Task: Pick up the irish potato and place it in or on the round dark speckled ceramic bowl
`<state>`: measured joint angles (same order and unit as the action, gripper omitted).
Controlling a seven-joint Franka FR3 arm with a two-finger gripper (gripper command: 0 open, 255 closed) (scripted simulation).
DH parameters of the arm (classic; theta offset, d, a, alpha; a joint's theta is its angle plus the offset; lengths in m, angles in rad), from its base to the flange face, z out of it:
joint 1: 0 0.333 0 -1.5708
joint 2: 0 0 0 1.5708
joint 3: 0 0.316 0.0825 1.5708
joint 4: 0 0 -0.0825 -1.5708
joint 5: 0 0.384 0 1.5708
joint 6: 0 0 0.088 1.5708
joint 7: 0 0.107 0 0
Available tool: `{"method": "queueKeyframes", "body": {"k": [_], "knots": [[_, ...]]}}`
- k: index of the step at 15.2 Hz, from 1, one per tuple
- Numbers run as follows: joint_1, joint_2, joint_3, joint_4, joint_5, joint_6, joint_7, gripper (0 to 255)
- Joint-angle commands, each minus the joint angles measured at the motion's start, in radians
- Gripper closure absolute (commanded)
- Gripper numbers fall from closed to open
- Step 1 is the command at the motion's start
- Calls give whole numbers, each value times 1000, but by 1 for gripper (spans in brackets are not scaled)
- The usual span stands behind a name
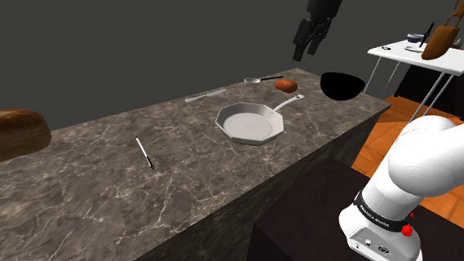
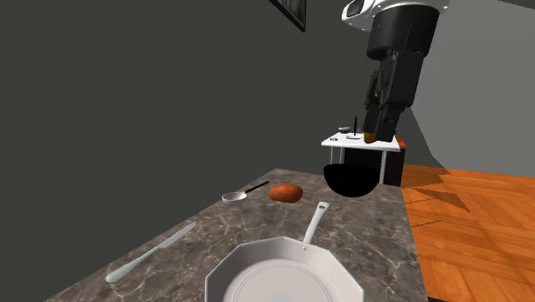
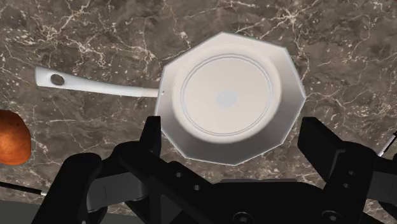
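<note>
End effector [image 1: 309,51] spread, one potato [image 1: 286,84], one bowl [image 1: 341,85], one pan [image 1: 250,123]

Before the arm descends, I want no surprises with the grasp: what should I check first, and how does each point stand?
1. Jaws open and empty: ok.
2. Potato unobstructed: ok, though the spoon lies close by.
3. Jaws lined up over potato: not ok; the wrist view centres on the pan, with the potato off to one side.
4. Room to descend: ok, jaws hang well above everything.
5. Bowl empty: cannot tell, it renders solid black.
</note>
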<state>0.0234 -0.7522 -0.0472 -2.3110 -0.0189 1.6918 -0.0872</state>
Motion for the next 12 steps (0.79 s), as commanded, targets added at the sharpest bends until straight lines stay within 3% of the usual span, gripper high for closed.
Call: {"method": "queueKeyframes", "body": {"k": [1,12], "knots": [[0,0,0,0,0,0,0,0],[-65,249,-149,0,-73,252,-116,0]]}}
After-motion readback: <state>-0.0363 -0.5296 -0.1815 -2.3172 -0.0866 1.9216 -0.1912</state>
